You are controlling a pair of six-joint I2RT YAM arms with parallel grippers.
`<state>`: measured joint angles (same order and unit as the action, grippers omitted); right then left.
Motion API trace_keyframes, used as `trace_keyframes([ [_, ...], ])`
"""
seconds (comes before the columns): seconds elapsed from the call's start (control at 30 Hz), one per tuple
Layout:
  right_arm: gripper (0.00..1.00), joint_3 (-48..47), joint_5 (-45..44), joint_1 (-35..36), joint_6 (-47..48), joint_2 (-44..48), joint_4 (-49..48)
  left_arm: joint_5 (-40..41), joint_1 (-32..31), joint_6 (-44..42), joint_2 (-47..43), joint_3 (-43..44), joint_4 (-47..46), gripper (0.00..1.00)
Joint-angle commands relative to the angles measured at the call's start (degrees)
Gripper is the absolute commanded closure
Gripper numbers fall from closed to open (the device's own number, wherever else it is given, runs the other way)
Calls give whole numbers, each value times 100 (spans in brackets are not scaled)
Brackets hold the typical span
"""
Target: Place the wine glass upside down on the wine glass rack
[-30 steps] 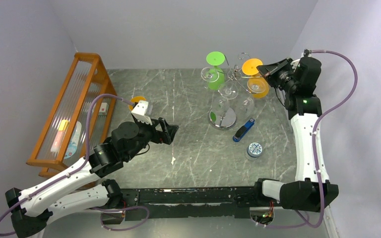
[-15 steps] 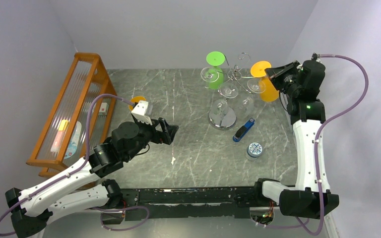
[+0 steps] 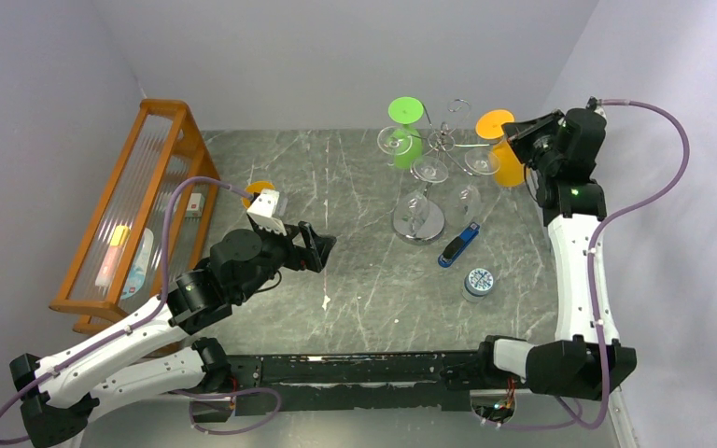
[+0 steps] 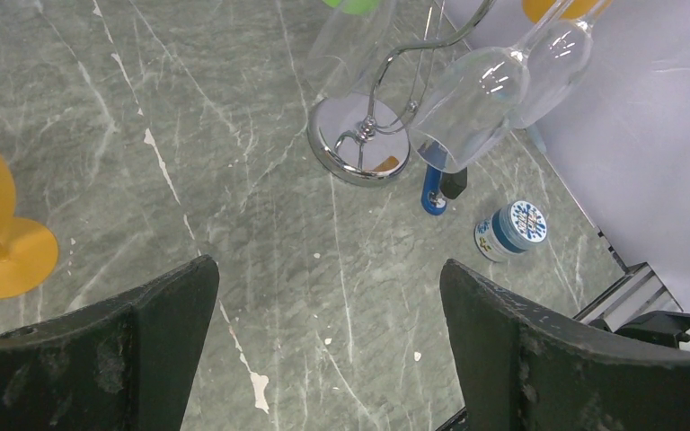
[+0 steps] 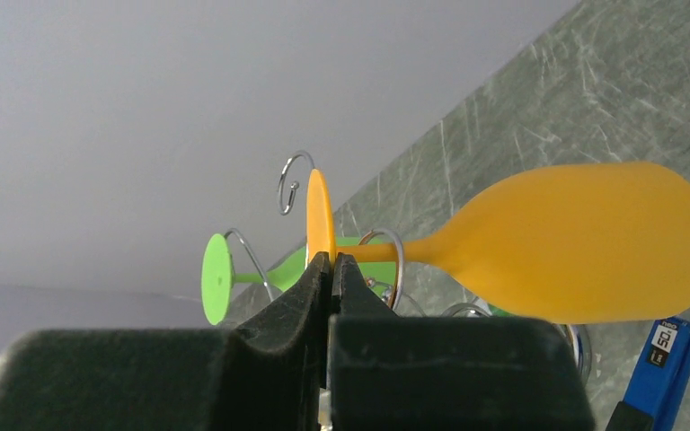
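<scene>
Upper right of the top view: the right gripper (image 5: 331, 260) pinches the wine glass (image 5: 584, 242) by its foot, beside the rack (image 3: 441, 140). Slide the stem level into the nearest, seemingly free, loop. The left gripper (image 4: 328, 305) gapes wide.

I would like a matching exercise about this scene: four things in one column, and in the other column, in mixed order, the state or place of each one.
Things
1. green wine glass
2. orange wine glass nearest the wine glass rack
3. round blue tin
4. left end effector

States or places
A. open, holding nothing
B. resting on the table, apart from the rack's base
C. foot clamped in the right end effector
D. hanging upside down on the rack

Pairs: 1-D, 2-C, 3-B, 4-A
</scene>
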<state>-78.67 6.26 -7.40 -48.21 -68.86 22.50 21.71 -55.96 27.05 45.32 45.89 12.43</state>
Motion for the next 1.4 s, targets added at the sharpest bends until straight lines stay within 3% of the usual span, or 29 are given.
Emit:
trace_keyframes([
  [0.0, 100, 19, 143, -85, 1, -179, -320, 82, -2, 30, -20, 40, 128, 3],
  [0.13, 97, -18, 307, -86, 49, -281, -334, 89, -3, 37, 2, 40, 137, 3],
  [0.23, 88, -76, 336, -95, 106, -298, -270, 63, -2, 25, 18, 54, 141, 3],
  [0.57, 44, -250, -66, -104, 439, -43, 248, 240, -2, -106, 59, 123, 221, 3],
  [0.8, 40, -346, -382, -113, 630, 228, 515, 1061, -2, -1157, 273, 889, 1031, 3],
  [0.93, 40, -311, -465, -113, 653, 535, 502, 1376, 6, -1290, 655, 1300, 1500, 3],
  [1.03, 40, -281, -501, -113, 709, 799, 516, 1687, 55, -1293, 1093, 1555, 1934, 12],
  [1.2, 40, -205, -428, -113, 793, 1140, 566, 1788, 621, -1513, 1791, 1852, 2390, 20],
  [1.37, 41, 7, -85, -113, 729, 1431, 531, 1393, 1301, -1729, 2409, 2136, 2373, 11],
])
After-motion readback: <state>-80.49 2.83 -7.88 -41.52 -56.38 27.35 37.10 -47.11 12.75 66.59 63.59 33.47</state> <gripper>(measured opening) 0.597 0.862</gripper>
